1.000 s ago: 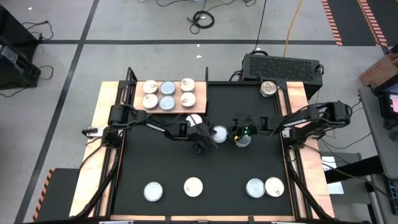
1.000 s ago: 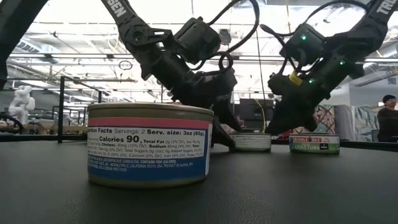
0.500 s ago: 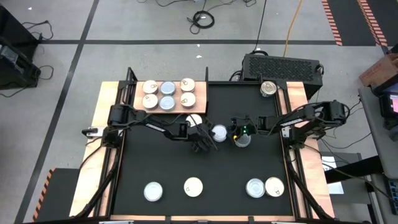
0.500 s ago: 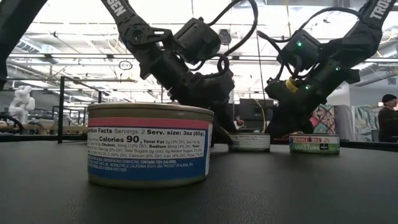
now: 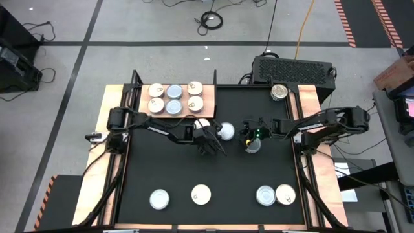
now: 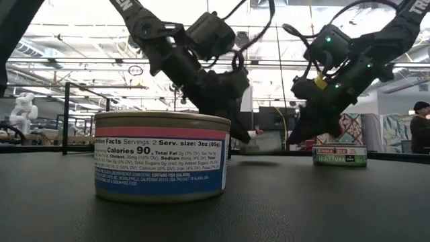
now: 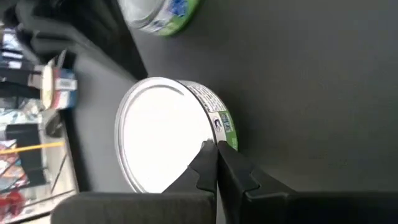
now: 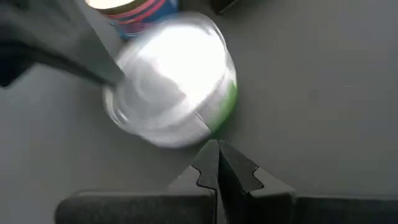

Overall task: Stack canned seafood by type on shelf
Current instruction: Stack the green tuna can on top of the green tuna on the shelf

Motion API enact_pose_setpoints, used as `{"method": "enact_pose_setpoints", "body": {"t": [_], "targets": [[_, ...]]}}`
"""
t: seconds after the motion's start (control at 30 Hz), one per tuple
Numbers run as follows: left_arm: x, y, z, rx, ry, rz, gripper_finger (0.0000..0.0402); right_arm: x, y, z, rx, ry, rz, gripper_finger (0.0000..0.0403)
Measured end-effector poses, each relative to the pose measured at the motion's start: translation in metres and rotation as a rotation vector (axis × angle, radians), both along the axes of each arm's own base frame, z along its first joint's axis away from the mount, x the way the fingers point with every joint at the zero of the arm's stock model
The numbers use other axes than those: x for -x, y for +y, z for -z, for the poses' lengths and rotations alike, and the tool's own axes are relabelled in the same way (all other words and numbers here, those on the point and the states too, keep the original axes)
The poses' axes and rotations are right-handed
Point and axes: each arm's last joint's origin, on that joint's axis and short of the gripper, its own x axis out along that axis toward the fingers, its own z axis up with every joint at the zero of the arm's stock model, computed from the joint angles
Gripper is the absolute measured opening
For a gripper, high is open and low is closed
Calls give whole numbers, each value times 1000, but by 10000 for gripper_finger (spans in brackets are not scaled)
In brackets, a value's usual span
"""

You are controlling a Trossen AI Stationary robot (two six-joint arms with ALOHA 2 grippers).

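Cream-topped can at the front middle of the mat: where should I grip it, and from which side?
Take the cream-topped can by its low side wall, coming straight down from above and straddling the lid. It lies flat on the black mat, lid up, so only the wall offers opposing faces. The silvery can beside it stands apart, leaving room.

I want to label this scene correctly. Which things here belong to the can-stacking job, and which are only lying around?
Belong to the job:
- wooden shelf, holding six cans
- loose cans on the black mat
- can by the left gripper
- right gripper

Just lying about:
- black box behind the table
- floor cables
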Motion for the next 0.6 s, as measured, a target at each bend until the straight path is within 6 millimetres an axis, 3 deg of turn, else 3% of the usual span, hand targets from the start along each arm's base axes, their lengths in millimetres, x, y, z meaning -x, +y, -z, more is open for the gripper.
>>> {"method": "enact_pose_setpoints", "body": {"t": [0.3, 0.6], "targets": [[16, -3, -45, 2, -29, -44, 0, 16, 0, -19, 47, 12, 42, 0], [55, -14, -96, 122, -1, -127, 0, 22, 1, -23, 49, 22, 45, 0]]}}
